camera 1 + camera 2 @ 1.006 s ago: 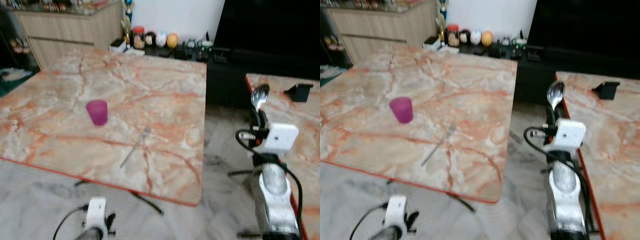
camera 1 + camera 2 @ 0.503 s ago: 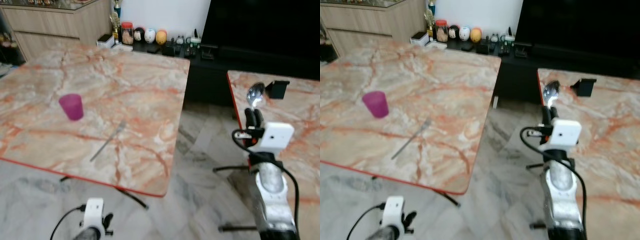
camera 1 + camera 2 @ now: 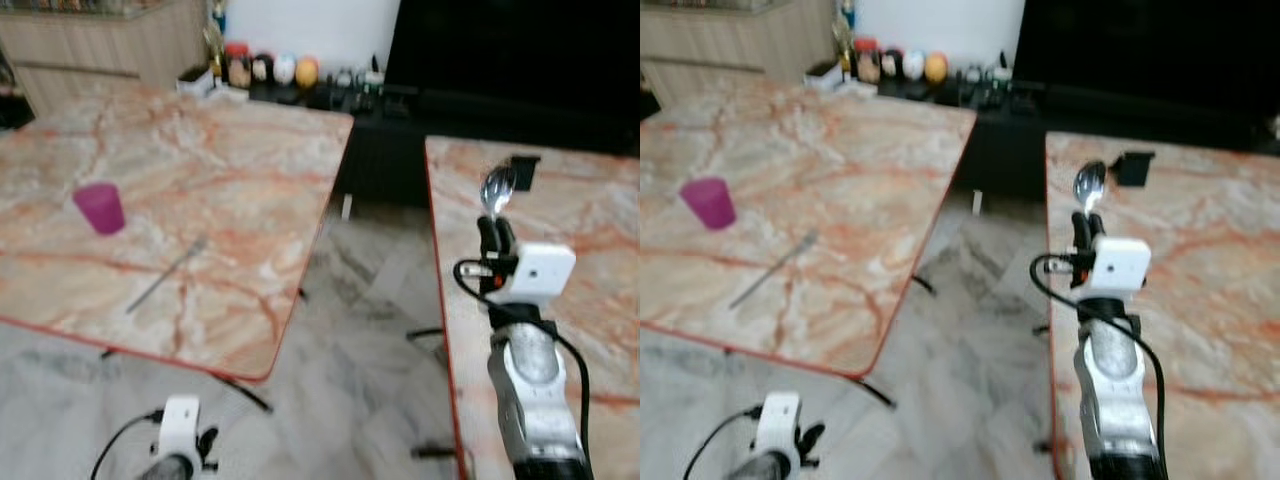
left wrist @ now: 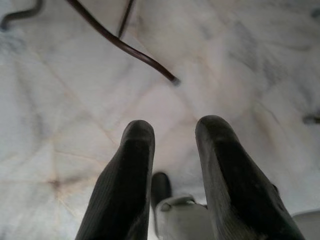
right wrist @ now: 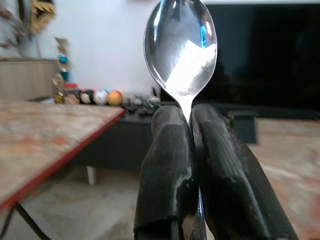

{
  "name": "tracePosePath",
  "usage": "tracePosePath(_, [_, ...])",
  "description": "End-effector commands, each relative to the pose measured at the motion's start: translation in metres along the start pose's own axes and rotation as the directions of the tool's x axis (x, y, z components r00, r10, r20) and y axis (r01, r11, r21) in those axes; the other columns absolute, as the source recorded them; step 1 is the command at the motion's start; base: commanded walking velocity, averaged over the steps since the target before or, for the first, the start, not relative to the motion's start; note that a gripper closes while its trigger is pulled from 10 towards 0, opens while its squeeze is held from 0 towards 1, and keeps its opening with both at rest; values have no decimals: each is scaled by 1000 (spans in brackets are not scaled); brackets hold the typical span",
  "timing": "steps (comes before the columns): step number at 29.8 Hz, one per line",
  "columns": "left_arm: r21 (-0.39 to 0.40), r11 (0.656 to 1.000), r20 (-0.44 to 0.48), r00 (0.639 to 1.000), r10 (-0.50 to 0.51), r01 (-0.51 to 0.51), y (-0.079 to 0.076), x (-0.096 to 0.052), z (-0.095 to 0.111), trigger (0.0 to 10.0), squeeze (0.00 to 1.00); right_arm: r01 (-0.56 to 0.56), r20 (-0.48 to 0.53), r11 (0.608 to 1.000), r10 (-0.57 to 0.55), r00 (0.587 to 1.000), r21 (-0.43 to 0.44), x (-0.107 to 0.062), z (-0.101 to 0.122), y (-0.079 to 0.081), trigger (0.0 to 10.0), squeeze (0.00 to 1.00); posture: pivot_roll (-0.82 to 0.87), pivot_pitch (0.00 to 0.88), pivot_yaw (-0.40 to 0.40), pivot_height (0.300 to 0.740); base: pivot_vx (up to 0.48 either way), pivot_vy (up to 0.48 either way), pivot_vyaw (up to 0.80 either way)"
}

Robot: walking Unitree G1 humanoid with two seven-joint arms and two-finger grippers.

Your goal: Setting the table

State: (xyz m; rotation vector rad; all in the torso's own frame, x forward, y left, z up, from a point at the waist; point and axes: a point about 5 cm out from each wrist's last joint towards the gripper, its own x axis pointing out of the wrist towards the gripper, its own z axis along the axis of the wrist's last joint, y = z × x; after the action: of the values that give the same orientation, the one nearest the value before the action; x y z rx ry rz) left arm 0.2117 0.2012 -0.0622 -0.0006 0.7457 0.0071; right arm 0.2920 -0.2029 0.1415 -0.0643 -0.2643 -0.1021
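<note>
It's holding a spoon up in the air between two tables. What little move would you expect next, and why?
Probably carrying the spoon farther right over the right-hand table. The right gripper grips it upright, beside the gap between the tables, and has been moving that way.

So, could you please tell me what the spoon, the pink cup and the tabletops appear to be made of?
The spoon, clamped in the right gripper, looks like polished metal: its bowl mirrors the room. The pink cup seems to be matte, slightly translucent plastic, though blur leaves that open. The tabletops look like marble or a marble-look laminate, beige with orange veins and a red edge.
</note>
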Motion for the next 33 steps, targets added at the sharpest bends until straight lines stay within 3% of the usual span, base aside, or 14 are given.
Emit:
tracePosePath(1, [1,1000,-24,1000,-13,13,-3,-1,-5,10000,0,10,31,1000,-10,999,1,3,7,-2,10000,0,17,0,-42,727,0,-274,0])
tracePosePath(33, [-13,1000,-25,1000,-5,4,-1,0,-4,10000,0,53,42,999,-52,998,-10,6,9,-11,10000,0,12,0,-38,727,0,-293,0])
